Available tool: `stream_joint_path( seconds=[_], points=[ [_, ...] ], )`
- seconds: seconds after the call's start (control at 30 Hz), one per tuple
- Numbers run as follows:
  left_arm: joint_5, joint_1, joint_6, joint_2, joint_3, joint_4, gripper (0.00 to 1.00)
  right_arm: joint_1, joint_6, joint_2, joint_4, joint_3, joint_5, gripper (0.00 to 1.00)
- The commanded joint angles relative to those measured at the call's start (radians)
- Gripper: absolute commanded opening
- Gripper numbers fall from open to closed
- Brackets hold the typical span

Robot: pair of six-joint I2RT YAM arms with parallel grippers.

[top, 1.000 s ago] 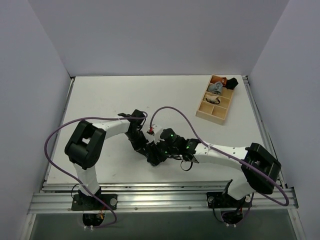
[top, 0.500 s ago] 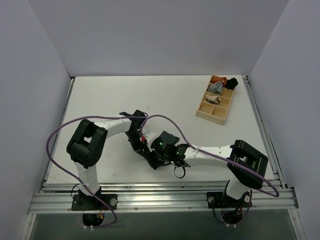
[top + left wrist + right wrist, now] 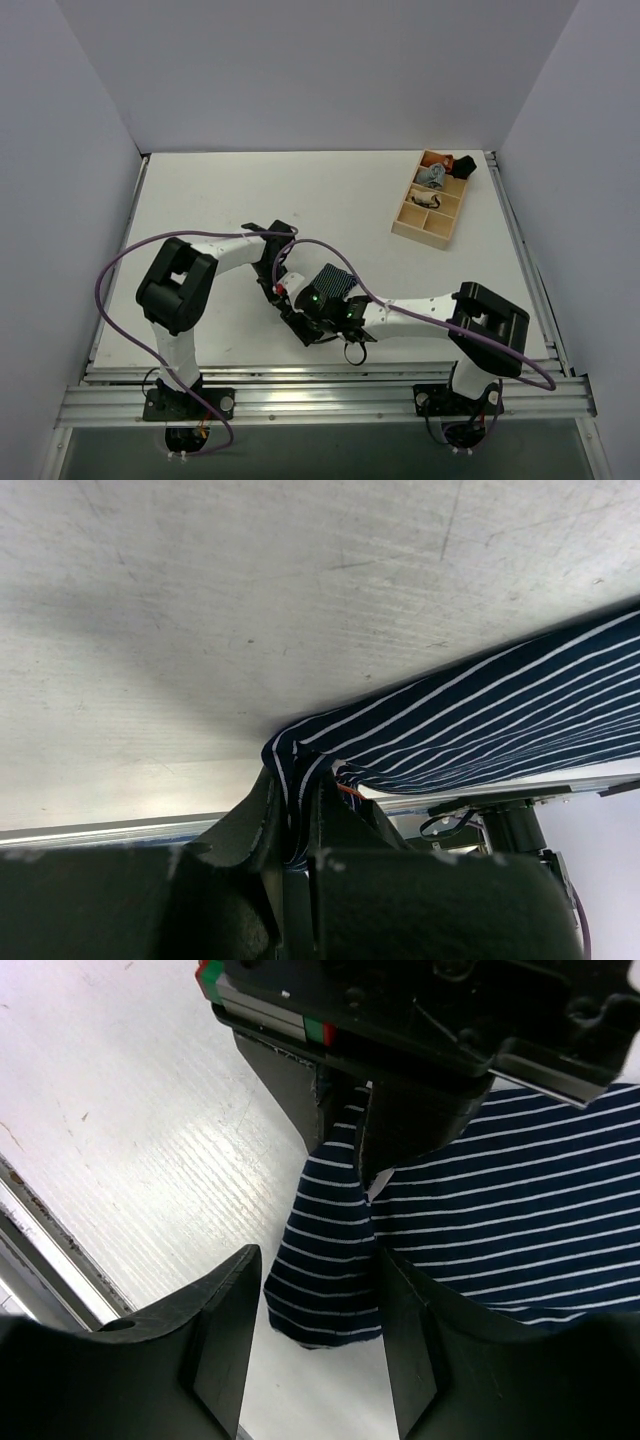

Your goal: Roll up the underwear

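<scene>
One striped underwear (image 3: 500, 1190), two arms (image 3: 215, 252) (image 3: 420, 308), one wooden tray (image 3: 418, 236), one table (image 3: 220, 190)

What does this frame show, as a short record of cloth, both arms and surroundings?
underwear: navy, white stripes, near middle of the table
left gripper: jaws shut on a fold of the underwear
right gripper: jaws open, straddling a loose flap of it
wooden tray: far right, small rolled garments in far compartments
</scene>
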Motion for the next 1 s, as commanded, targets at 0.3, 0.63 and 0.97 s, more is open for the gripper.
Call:
stream_joint_path(
  seconds=[0.3, 0.63, 0.97],
  points=[
    [-0.094, 0.021, -0.016, -0.054, 0.019, -0.058, 0.17, -0.095, 0.163, -0.006, 0.182, -0.115, -0.144, 0.00],
    [-0.184, 0.010, -0.079, -0.261, -0.061, 0.028, 0.52, -0.221, 0.374, 0.023, 0.528, -0.424, -0.346, 0.00],
    [-0.152, -0.059, -0.105, -0.369, -0.250, 0.298, 0.57, -0.318, 0.436, 0.158, 0.657, -0.427, -0.541, 0.00]
  ],
)
